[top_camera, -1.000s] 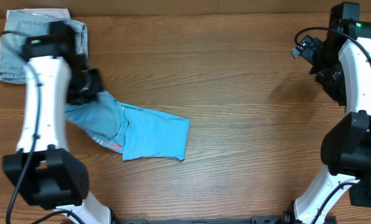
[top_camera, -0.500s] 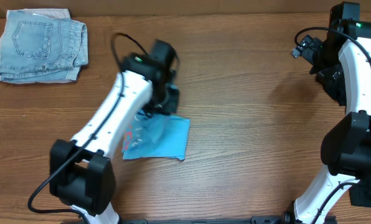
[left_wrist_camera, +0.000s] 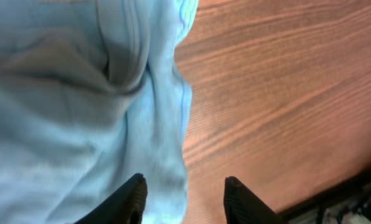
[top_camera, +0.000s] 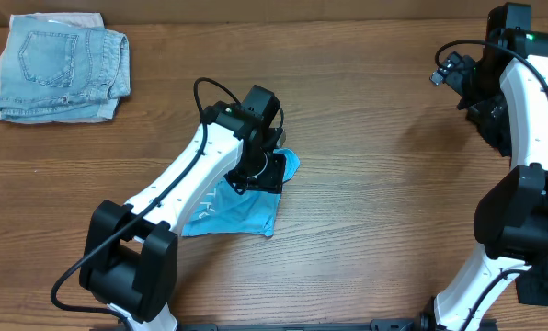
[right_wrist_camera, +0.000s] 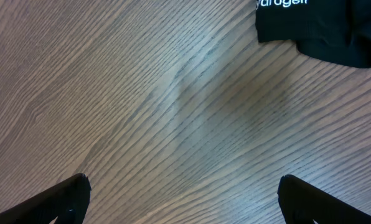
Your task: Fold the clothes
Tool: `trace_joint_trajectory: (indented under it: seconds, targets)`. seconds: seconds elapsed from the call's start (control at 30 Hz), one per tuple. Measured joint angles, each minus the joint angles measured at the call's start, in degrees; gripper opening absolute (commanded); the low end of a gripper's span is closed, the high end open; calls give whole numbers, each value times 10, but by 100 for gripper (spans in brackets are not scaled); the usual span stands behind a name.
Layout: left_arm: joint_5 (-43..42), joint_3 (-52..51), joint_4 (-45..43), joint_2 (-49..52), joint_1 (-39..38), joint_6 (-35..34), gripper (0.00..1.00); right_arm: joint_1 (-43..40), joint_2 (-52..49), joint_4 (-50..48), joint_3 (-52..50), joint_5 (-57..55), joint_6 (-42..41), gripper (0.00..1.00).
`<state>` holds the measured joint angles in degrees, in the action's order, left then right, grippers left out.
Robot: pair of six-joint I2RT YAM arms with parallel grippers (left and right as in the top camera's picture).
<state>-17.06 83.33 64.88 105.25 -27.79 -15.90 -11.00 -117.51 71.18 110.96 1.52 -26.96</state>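
Note:
The light sky-blue T-shirt [top_camera: 230,213] lies bunched in the middle of the table, and a corner of it [top_camera: 291,164] pokes out to the right of my left arm. My left gripper [left_wrist_camera: 185,190] hovers low over the shirt's right edge [left_wrist_camera: 79,106]. Its jaws stand apart, and the fabric under them is not pinched. A black T-shirt with white lettering [right_wrist_camera: 313,25] shows at the top right of the right wrist view. My right gripper [right_wrist_camera: 185,186] stands wide open over bare wood, nothing between its fingers.
Folded pale denim shorts [top_camera: 58,62] lie at the far left corner. My right arm [top_camera: 522,101] stands raised along the table's right side. Cables [left_wrist_camera: 353,199] run along the table edge in the left wrist view.
My left arm swung from beside the shorts to the right, dragging part of the blue shirt over itself. Its jaws then opened and let the cloth go. The right arm has not moved.

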Motion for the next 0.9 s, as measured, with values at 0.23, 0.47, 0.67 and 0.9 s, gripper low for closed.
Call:
trace_joint_trajectory:
  seconds: [0.23, 0.47, 0.67, 0.9]
  targets:
    - [112, 112, 119, 0, 8, -16, 100, 0, 0, 0, 0, 0, 0, 100]
    - [153, 105, 129, 0, 102, 0, 100, 0, 0, 0, 0, 0, 0, 100]
    - [64, 12, 33, 0, 162, 73, 100, 0, 0, 0, 0, 0, 0, 100]
    - [-4, -90, -73, 0, 136, 104, 99, 0, 0, 0, 0, 0, 0, 100]
